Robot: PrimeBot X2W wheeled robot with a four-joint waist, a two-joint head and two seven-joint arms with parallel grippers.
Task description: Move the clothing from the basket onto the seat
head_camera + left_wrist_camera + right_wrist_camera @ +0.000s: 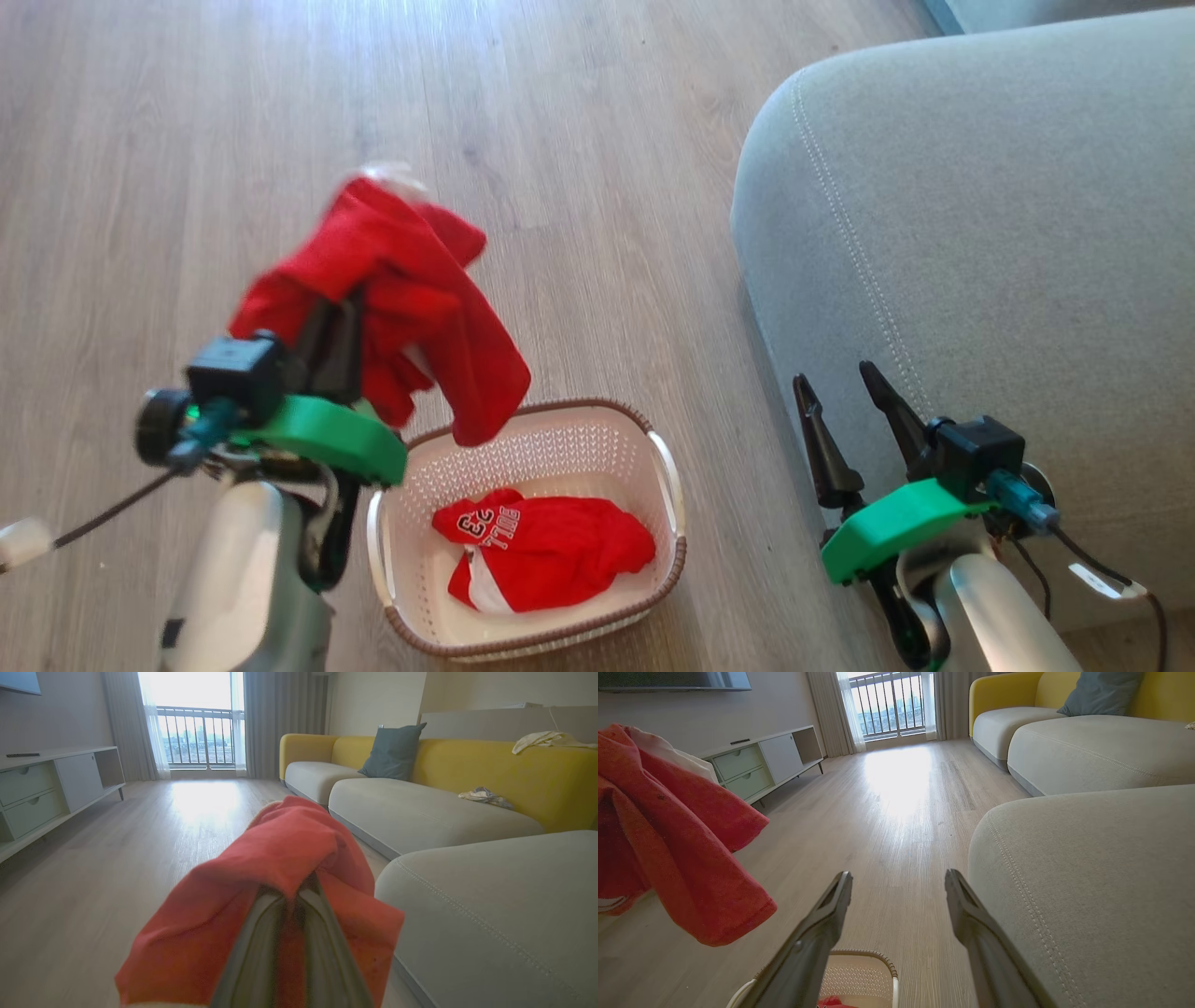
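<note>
Head view, and a red garment is held up above the basket, bunched and draped over the left gripper, whose jaws are pinched shut on the cloth. One loose corner is hung just over the basket's brown rim. A second red garment, marked with white lettering and a white stripe, is seen crumpled on the basket's bottom. The basket is set on the wooden floor, just beside the rounded corner of the grey-green seat. The right gripper is held low in front of the seat's side, its jaws spread wide with nothing between them. From the left wrist view, red cloth is seen folded over both dark fingers, with the seat off to the right.
</note>
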